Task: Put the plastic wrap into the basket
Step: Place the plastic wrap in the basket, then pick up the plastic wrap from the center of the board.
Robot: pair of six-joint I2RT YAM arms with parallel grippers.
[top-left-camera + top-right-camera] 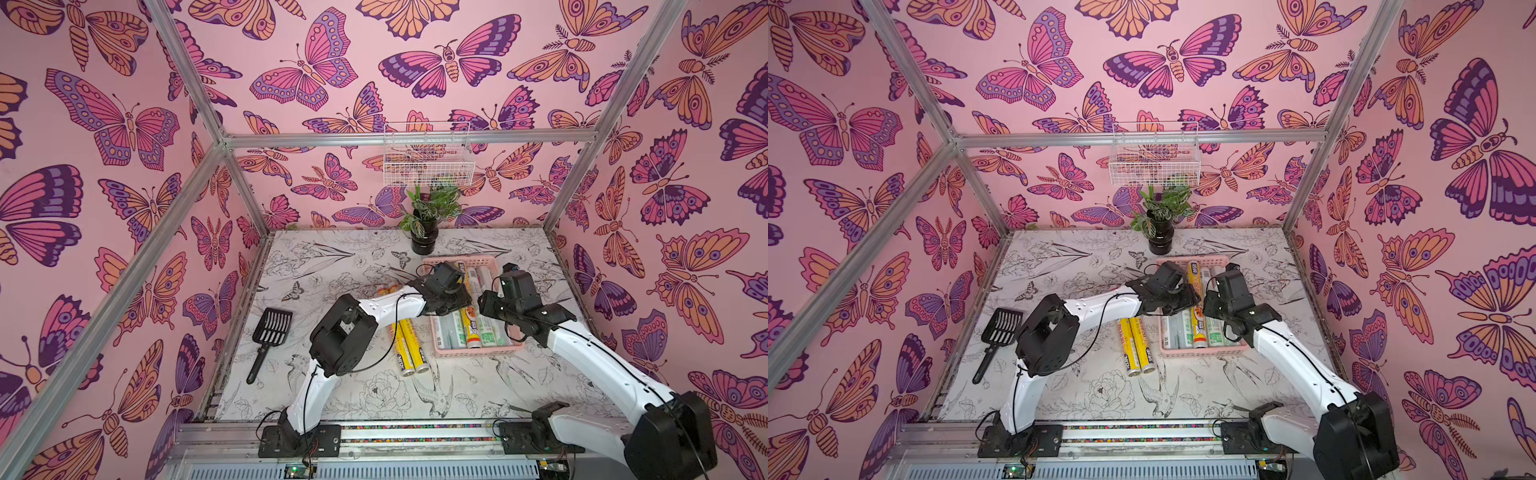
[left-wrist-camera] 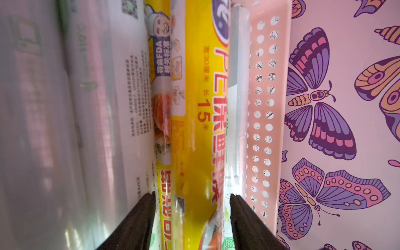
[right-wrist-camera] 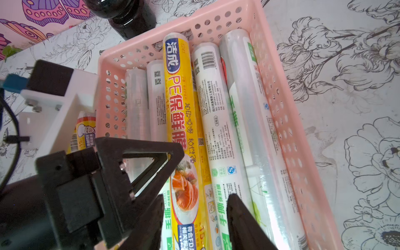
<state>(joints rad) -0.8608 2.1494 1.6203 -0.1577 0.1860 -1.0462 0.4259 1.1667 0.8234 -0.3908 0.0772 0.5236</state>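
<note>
**What Could Not Be Seen**

In both top views the left arm (image 1: 386,307) covered part of two yellow rolls (image 1: 409,353) on the table (image 1: 332,270). Both arms hid much of the basket (image 1: 478,352) and the rolls inside (image 1: 455,332). Whether anything lay in the white wire basket (image 1: 428,166) was too hard to tell. In the left wrist view the silvery rolls (image 2: 43,129) were blurry, and the picture's edges cut every roll short. In the right wrist view the black pot (image 3: 127,15) was cut off. It was unclear whether the right gripper (image 3: 195,197) pinched a roll.
</note>
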